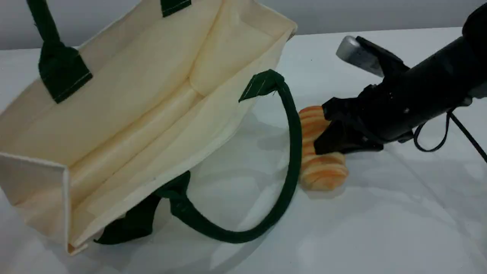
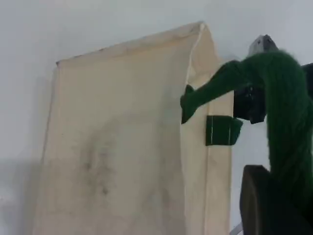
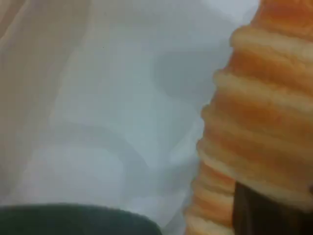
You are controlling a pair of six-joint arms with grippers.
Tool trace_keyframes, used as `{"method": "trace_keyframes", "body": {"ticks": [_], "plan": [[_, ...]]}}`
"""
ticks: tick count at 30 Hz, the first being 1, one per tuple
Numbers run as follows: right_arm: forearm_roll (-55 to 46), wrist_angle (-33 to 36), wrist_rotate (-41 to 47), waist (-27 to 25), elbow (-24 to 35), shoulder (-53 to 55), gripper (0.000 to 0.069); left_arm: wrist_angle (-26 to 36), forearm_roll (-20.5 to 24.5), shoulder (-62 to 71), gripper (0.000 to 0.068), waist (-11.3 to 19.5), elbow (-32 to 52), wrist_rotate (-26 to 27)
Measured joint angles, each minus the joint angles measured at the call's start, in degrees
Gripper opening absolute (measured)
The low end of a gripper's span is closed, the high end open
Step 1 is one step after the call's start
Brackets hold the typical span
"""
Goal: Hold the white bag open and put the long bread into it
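from the scene view, the white bag (image 1: 125,114) lies tipped with its mouth wide, toward the left edge of the table (image 1: 380,220). the long bread (image 1: 319,167) lies near the middle, and the right gripper (image 1: 327,133) is pinched on it. lift it slowly, over the green handle (image 1: 293,152).

from the left wrist view, the left gripper (image 2: 274,205) is closed on the other handle (image 2: 283,98), holding the bag up.

from the right wrist view, a finger (image 3: 264,210) presses the bread. keep it snug.

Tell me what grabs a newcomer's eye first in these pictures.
The white bag dominates the table's left, tipped with its mouth gaping toward the camera, one dark green handle looping down onto the table. Right of that loop lies the long bread, golden and ridged, with the right hand shut on its middle.
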Motion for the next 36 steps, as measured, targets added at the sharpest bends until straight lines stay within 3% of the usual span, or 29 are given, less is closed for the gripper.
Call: {"method": "trace_keyframes", "body": {"ticks": [7, 14, 23, 31, 36], "plan": [[-1.5, -3.5, 0.3, -6.7, 0.1, -7.2, 0.0092, 0.0, 0.2, 0.1, 0.0080, 0.0, 0.0, 0.2], [-16.4, 5.6, 13.6, -11.6, 0.1, -18.4, 0.0092, -3.4, 0.4, 1.0, 0.0080, 0.0, 0.0, 1.8], [-23.4, 19.4, 24.6, -5.6, 0.1, -32.0, 0.0086, -4.1, -0.3, 3.9, 0.0080, 0.0, -2.8, 1.9], [-23.5, 16.8, 26.8, 5.6, 0.1, -34.0, 0.0082, -2.0, -3.7, 5.6, 0.0080, -0.3, -6.9, 2.7], [-23.4, 15.2, 26.9, 8.7, 0.1, -34.0, 0.0082, -1.3, -3.9, 5.6, 0.0080, -2.3, -6.9, 3.2]]}}
